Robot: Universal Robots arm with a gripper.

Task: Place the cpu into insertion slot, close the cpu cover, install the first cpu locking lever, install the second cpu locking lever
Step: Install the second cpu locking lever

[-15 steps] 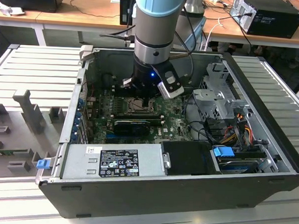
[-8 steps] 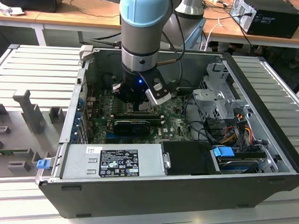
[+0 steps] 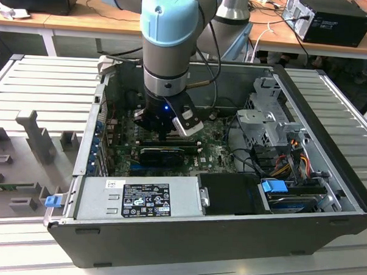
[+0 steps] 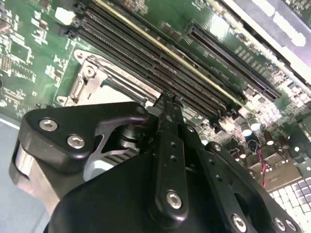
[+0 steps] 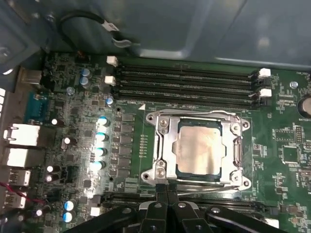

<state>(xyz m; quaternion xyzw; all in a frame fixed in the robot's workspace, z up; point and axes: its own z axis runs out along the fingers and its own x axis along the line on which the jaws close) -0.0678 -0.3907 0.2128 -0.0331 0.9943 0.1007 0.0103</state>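
In the first wrist view the cpu [image 5: 198, 148], a dull silver square, lies in the insertion slot [image 5: 245, 183] on the green board. The cpu cover [image 5: 164, 145] is down flat around it, and the chip shows through its window. A thin wire locking lever [image 5: 209, 190] runs along the socket edge nearest my gripper [image 5: 166, 188]. The black fingers are pressed together at that edge with nothing between them. The second wrist view shows my gripper [image 4: 167, 99] shut beside a corner of the socket frame [image 4: 90, 77]. In the exterior view my gripper [image 3: 165, 135] reaches down inside the computer case.
Long black memory slots [image 5: 184, 80] run along the socket's far side, and more lie by the fingers [image 4: 160, 63]. Upright capacitors [image 5: 102, 136] stand beside the socket. The case holds a power supply [image 3: 138, 199], a black card [image 3: 161, 155], a drive cage [image 3: 266, 117] and loose cables [image 3: 292, 160].
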